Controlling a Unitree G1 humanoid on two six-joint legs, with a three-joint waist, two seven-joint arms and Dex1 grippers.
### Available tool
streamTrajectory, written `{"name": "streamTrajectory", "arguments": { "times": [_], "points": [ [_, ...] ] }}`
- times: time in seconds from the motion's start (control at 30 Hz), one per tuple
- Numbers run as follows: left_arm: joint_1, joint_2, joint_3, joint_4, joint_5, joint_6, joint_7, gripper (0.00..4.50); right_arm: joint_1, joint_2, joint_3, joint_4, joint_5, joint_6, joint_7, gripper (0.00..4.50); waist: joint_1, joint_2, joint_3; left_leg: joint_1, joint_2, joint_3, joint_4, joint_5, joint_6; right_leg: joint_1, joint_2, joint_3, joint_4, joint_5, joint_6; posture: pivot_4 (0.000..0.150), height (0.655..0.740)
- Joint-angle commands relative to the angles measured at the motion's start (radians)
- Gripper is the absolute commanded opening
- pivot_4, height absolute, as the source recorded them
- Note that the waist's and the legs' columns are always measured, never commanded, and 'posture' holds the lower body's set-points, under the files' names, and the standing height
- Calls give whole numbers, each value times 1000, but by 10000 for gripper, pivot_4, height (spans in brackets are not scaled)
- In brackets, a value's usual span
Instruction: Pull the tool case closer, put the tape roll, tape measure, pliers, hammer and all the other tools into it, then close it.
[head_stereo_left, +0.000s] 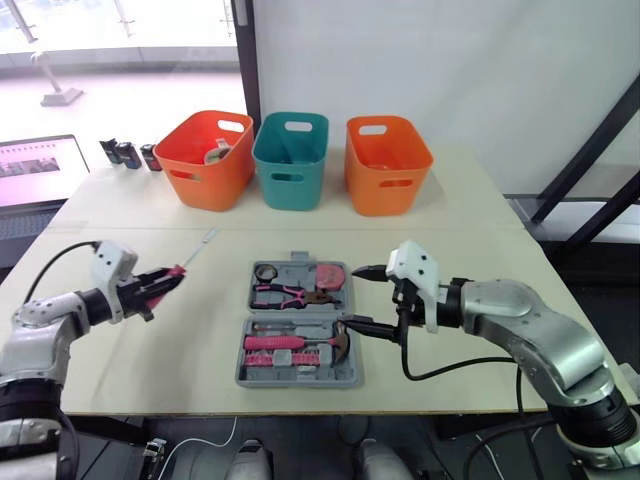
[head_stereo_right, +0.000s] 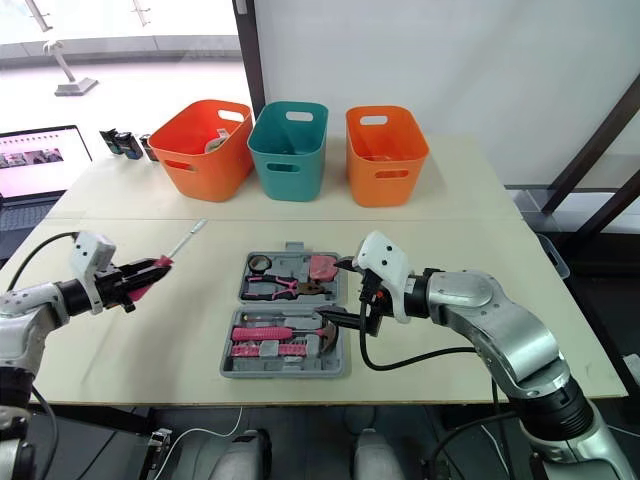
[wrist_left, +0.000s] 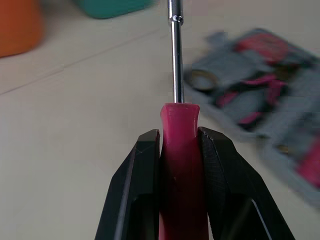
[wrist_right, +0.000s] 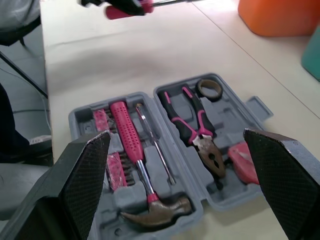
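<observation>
I have my left gripper (head_stereo_left: 160, 286) clamped on the pink screwdriver (wrist_left: 182, 170) by its handle, well left of the open tool case (head_stereo_left: 243, 345). My right gripper (head_stereo_left: 355, 297) gapes wide at the case's right edge, empty.

The tool case (wrist_right: 258, 106) is matt grey plastic; the hammer (wrist_right: 135, 160) inside it has a dull metal head. The screwdriver (wrist_left: 182, 170) has a polished metal shaft.

No word, brand, number or sign is legible anywhere in the scene. The laptop screen (head_stereo_left: 38, 168) at the far left shows a pale page with dark bands, its lettering too small to read. The open tool case (head_stereo_left: 300, 381) at the near middle of the bench bears no readable marking.
</observation>
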Motion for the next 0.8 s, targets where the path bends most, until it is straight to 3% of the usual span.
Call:
{"name": "streamTrajectory", "arguments": {
  "times": [0.03, 0.2, 0.37, 0.67, 0.8],
  "points": [
    [-2, 74, -47, -184, -44, 147, -58, 6099, -17, -27, -57, -43, 28, 10, 10, 45000, 0, 0, 0, 0, 0, 0, 0, 0, 0, 0, 0, 0, 0, 0, 0, 1500, 7400],
    [-95, 167, -176, -364, -79, 405, -89, 6099, -24, -60, -94, -61, 56, 32, 20, 45000, 2, -1, 2, 0, 0, 0, 1, 0, 0, 0, 0, 1, -1, 0, -1, 1500, 7400],
    [-198, 202, -275, -462, -74, 526, -84, 6099, -27, -67, -105, -66, 58, 36, 8, 45000, -1, -1, 3, -2, 0, 0, 1, 0, 0, -2, 0, 1, -1, 0, 0, 1500, 7400],
    [-279, 235, -416, -573, -10, 539, -105, 6099, -12, -54, -77, -77, 32, 29, -28, 45000, 0, -2, 8, -4, 0, 0, 1, 0, 1, -4, 1, 1, 0, 0, 0, 1500, 7400],
    [-384, 245, -535, -697, 0, 685, -99, 6099, -10, -57, -70, -81, 31, 27, -28, 45000, 5, -6, 12, -5, 0, 0, 2, 0, 1, -4, 1, 1, 0, 0, 0, 1500, 7400]
  ]
}}
